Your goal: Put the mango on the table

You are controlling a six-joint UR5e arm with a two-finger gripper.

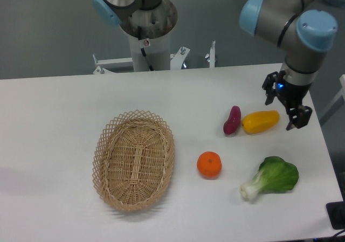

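- Lying on its side on the white bench (64,118), the mango (261,121) is found toward the right end, just right of the small purple vegetable (232,120) and apart from it by a narrow gap, as far as can be told.
- The gripper (294,108) is seen just right of the mango's right end and raised off it; the fingers (303,118) are spread, and nothing is held between them.
- No contact between fingers and fruit is visible, so the placing is judged done or all but done.
- The mango's skin is smooth and glossy, so it is judged slippery; a grip across its narrow middle would be the surest, since the tapered ends would let it squirt out.
- It is judged firm but bruisable and moderately heavy for its size, so a gentle squeeze is called for if it is taken up again.
- Being oblong and rounded, it could roll a little toward the front or back if nudged.
- Other things are left well clear: an orange (209,164) nearer the front, a leafy green (272,178) at the front right, and a wicker basket (134,159) to the left.
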